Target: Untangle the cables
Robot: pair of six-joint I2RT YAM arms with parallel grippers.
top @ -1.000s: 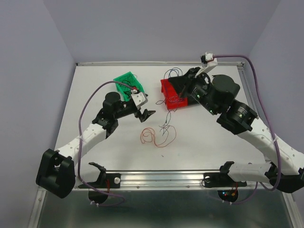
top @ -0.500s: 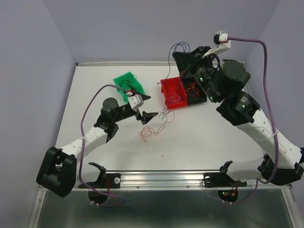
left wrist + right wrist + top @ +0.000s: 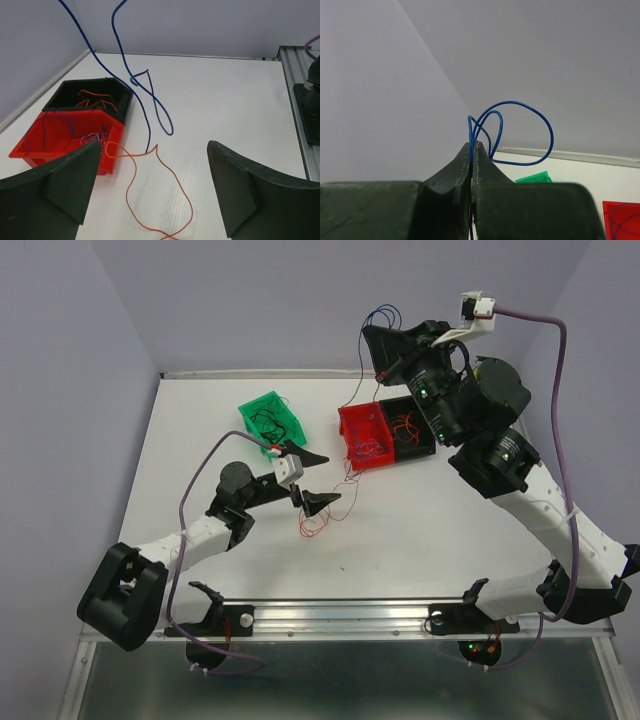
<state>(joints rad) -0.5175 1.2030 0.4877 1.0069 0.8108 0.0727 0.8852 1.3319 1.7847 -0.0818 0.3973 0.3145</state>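
Observation:
My right gripper (image 3: 376, 348) is raised high above the back of the table and shut on a blue wire (image 3: 520, 130), which loops above its fingertips (image 3: 473, 150). The blue wire (image 3: 142, 85) hangs down to the table, where its lower end meets an orange-red wire (image 3: 150, 200) lying in loops on the white surface (image 3: 318, 520). My left gripper (image 3: 318, 480) is open and low, with the orange-red wire between and ahead of its fingers (image 3: 235, 190). It touches nothing.
A red bin (image 3: 362, 438) with blue and thin wires and a black bin (image 3: 415, 430) with orange wires stand at the back middle. A green bin (image 3: 270, 420) with dark wires stands at the back left. A metal rail (image 3: 340, 615) runs along the near edge.
My right gripper has lifted the blue wire up and away from the bins. My left gripper has moved right toward the wires on the table. The orange-red wire has been dragged toward the red bin.

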